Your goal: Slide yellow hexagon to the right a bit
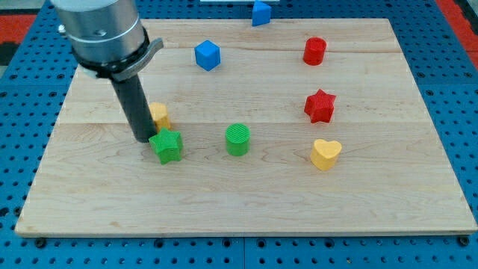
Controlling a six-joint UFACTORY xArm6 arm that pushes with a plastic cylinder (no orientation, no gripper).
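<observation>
Camera view: my tip (143, 139) seemingly touches the yellow hexagon (159, 114), beside the green star (166, 146).

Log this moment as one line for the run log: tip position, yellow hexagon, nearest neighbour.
my tip: at view's left of yellow hexagon, which the rod partly hides | contact: cannot tell | green star: just right of tip

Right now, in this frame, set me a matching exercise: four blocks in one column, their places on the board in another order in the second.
Blocks:
1. yellow hexagon
2. yellow heart
3. blue cube
4. green cylinder

Places:
A. lower right, below the red star
B. upper middle
C. partly hidden behind my rod, just right of my tip
D. centre, right of the green star

Pairs: 1-C, 2-A, 3-B, 4-D
</observation>
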